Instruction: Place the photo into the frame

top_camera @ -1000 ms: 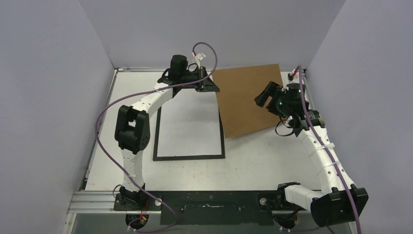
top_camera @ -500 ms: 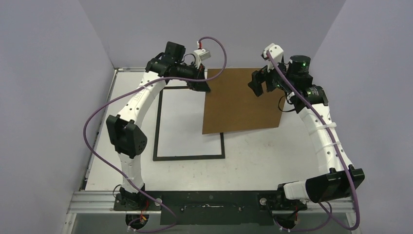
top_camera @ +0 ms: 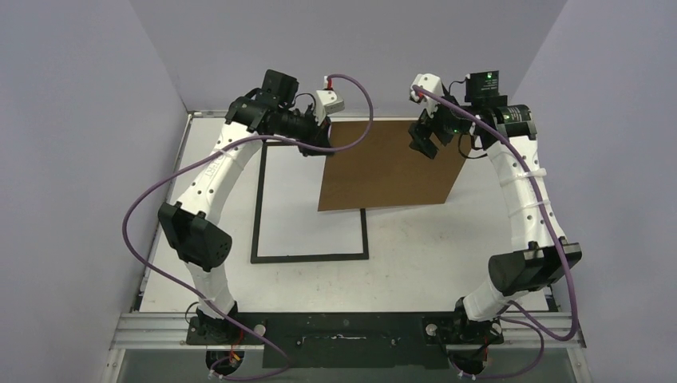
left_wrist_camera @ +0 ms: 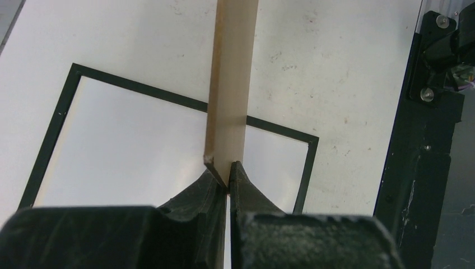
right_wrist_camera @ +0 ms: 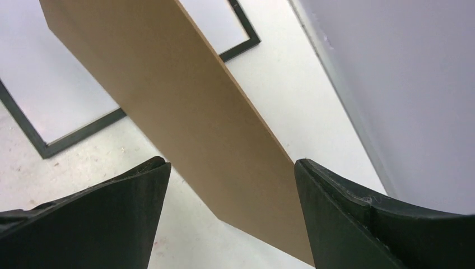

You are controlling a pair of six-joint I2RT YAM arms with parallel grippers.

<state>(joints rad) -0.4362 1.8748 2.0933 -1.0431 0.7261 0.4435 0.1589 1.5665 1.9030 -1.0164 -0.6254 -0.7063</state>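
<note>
Now that the left gripper (left_wrist_camera: 228, 174), pinching the brown cardboard backing (top_camera: 391, 163) by a corner, has swung it from the counter's (top_camera: 447, 255) far-right corner over the black frame (top_camera: 310, 258) lying toward the left edge, closing up seems next, since the pale sheet (top_camera: 307, 207) inside may be the photo face down, while the right gripper (right_wrist_camera: 232, 168) stands spread around the backing's edge.

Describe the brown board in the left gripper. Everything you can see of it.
The brown board is a thin, flat, stiff-looking rectangle, like cardboard, plain brown on its face, paler along its edge. It stands tilted above the table and, in the top view, covers the far right corner of the black frame. The left gripper is shut on one corner. The right gripper is open, fingers either side of the board, not visibly touching. Whether its lower edge rests on anything cannot be told.
</note>
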